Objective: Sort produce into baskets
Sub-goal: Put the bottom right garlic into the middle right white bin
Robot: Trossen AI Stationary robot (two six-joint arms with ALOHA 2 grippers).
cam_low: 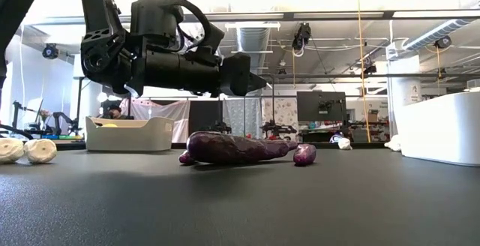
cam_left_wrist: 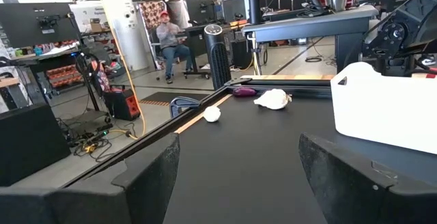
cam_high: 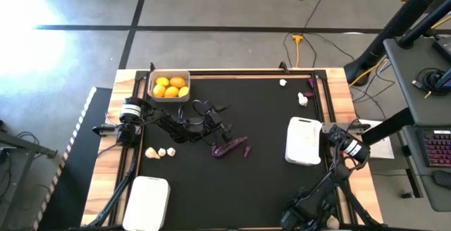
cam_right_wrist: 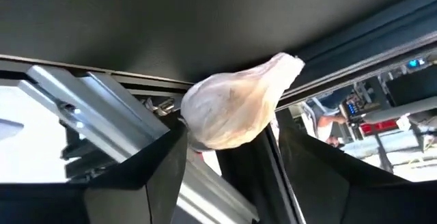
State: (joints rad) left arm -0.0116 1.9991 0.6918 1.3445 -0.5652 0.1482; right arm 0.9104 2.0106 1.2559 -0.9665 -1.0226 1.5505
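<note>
While our right hand (cam_right_wrist: 229,157) is pinching a garlic bulb (cam_right_wrist: 235,108) beside the right basket (cam_high: 304,141), ready to drop it in, our left hand (cam_low: 251,82) is hovering wide over the large eggplant (cam_low: 232,148) on the surface (cam_high: 261,182).

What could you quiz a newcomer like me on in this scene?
1. True or false: the left gripper is shut.
2. What does the right gripper hold? A a spoon, B garlic, C nothing.
3. Fill in: the only filled basket holds ____.
Key: 1 false, it is open and empty. 2 B. 3 citrus.
</note>
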